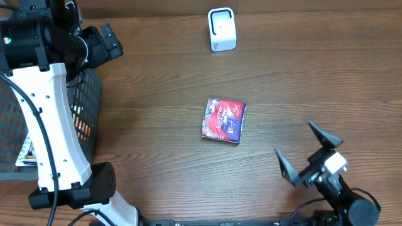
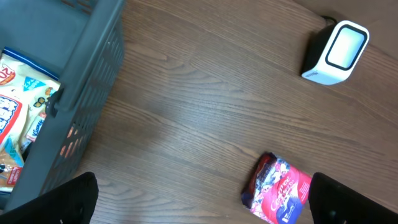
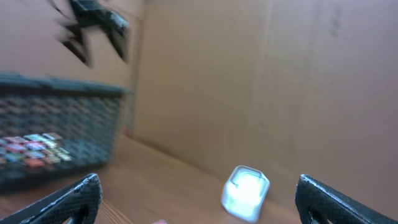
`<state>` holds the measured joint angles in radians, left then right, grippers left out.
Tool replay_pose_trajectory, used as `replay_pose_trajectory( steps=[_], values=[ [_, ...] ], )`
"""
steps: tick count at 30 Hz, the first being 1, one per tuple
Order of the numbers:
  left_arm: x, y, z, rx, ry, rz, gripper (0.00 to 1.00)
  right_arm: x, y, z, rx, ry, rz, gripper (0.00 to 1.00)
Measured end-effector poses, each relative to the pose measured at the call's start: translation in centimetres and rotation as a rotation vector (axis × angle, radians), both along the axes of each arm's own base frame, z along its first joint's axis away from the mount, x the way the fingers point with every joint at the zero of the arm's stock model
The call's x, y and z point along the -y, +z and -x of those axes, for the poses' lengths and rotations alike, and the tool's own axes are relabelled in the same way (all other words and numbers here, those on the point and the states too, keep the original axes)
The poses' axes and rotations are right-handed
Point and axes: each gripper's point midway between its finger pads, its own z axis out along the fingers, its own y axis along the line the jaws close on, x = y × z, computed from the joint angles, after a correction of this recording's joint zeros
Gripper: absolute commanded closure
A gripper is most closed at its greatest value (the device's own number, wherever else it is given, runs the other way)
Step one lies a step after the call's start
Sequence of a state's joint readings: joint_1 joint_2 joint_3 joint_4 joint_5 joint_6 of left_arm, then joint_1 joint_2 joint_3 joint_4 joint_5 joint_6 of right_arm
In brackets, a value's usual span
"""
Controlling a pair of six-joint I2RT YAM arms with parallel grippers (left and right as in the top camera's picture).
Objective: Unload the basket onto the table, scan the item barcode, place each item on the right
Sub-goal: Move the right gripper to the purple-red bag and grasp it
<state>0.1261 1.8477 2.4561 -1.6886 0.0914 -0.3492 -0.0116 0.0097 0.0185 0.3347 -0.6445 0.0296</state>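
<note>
Red-and-blue snack packet [image 1: 223, 120] lies flat near the middle of the wooden table [image 1: 314, 63], with nothing touching it. Nearest the robot's base, the right gripper [image 1: 293, 137] sits at the near right, pointing toward the far side, its jaws spread wide and empty. Farther back, the left arm's white link reaches along the dark mesh basket [image 1: 88, 100] and the left gripper [image 1: 108, 43] hangs above its far corner, jaws likewise wide and empty, while the white barcode scanner [image 1: 222, 29] stands at the far edge, well beyond the packet.
</note>
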Motion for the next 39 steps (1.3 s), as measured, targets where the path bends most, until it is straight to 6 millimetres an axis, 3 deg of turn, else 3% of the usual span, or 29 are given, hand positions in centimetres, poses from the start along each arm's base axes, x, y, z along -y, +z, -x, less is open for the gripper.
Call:
replay_pose_trajectory(
  steps=[4, 7, 12, 16, 18, 19, 21, 24, 27, 29, 35, 39],
  values=[
    [0.0, 0.0, 0.0, 0.001, 0.000, 0.000, 0.00, -0.4, 1.5, 0.8, -0.017, 0.053, -0.052, 0.00],
    [0.0, 0.0, 0.0, 0.001, 0.000, 0.000, 0.00, -0.1, 3.0, 0.4, -0.136, 0.042, -0.079, 0.00],
    [0.0, 0.0, 0.0, -0.001, 0.003, -0.001, 0.00, 0.7, 5.8, -2.7, -0.447, -0.017, -0.075, 0.00],
    [0.0, 0.0, 0.0, -0.002, 0.009, 0.001, 0.00, -0.1, 5.4, -5.7, -0.768, 0.046, -0.070, 0.00],
    [-0.1, 0.0, 0.0, -0.001, 0.011, 0.003, 0.00, -1.6, 4.0, -6.3, -0.963, 0.166, -0.097, 0.00],
    [0.0, 0.0, 0.0, -0.002, 0.011, 0.003, 0.00, -2.4, 3.1, -6.6, -1.061, 0.242, -0.119, 0.24],
    [0.0, 0.0, 0.0, -0.002, 0.011, 0.003, 0.00, -3.2, 1.8, -7.1, -1.170, 0.336, -0.158, 0.48],
    [0.0, 0.0, 0.0, -0.002, 0.011, 0.003, 0.00, -3.6, -1.6, -8.8, -1.370, 0.375, -0.244, 0.42],
    [0.0, 0.0, 0.0, -0.003, 0.011, 0.003, 0.00, -3.7, -7.4, -10.6, -1.645, 0.292, -0.339, 0.41],
    [0.0, 0.0, 0.0, -0.002, 0.011, 0.003, 0.00, -4.5, -10.2, -11.1, -1.749, 0.254, -0.339, 0.39],
    [0.0, 0.0, 0.1, -0.003, 0.011, 0.003, 0.00, -10.0, -16.2, -11.3, -1.881, 0.221, -0.218, 0.23],
    [0.0, 0.0, 0.0, -0.003, 0.011, 0.003, 0.00, -11.4, -19.9, -10.6, -1.968, 0.048, -0.167, 0.20]
  ],
)
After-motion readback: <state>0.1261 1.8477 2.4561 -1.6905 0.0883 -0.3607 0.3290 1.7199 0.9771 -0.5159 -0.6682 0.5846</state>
